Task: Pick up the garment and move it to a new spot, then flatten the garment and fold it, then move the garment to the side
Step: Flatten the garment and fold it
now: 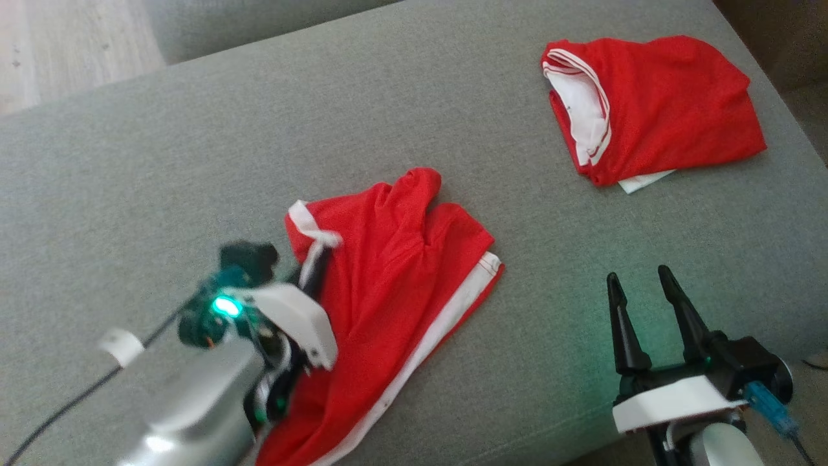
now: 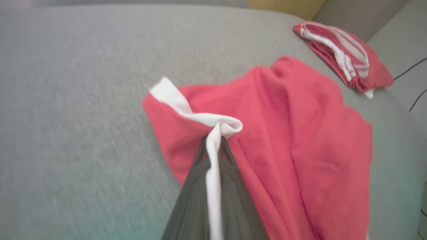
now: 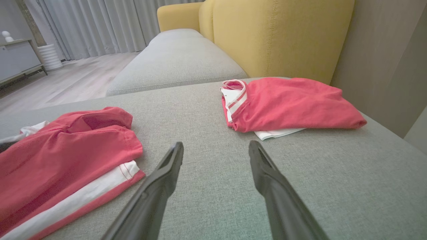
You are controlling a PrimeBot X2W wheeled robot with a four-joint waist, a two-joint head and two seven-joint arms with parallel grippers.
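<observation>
- The left claw (image 2: 213,141) is shut on the garment's white waistband (image 2: 200,116). It pinches a bunched fold at the garment's far-left corner, and the band runs down between the two fingers.
- The garment (image 1: 388,272) is red and lies crumpled on the grey cushion (image 1: 194,162). Most of its cloth spreads to the right of the pinched corner.
- Its long axis runs from the robot's side away and a little to the right. A white stripe (image 1: 440,323) follows its right edge.
- The left arm is the nearer one, already in contact. A lift from this single corner would likely leave the rest of the garment trailing off to the right.
- The right claw (image 1: 639,275) stands wide and holds nothing. It sits over bare cushion to the right of the garment, apart from it, with its fingers pointing away from the robot.
- The part of the garment nearest the right claw is the striped corner, a likely second grip for flattening.
- Beyond the garment and to its right lies a second red piece, the folded garment (image 1: 673,103). It is well apart and not in the way.
- Bare cushion lies to the left of the garment and beyond it.
- Behind the folded garment rises a yellow backrest (image 3: 283,33).
</observation>
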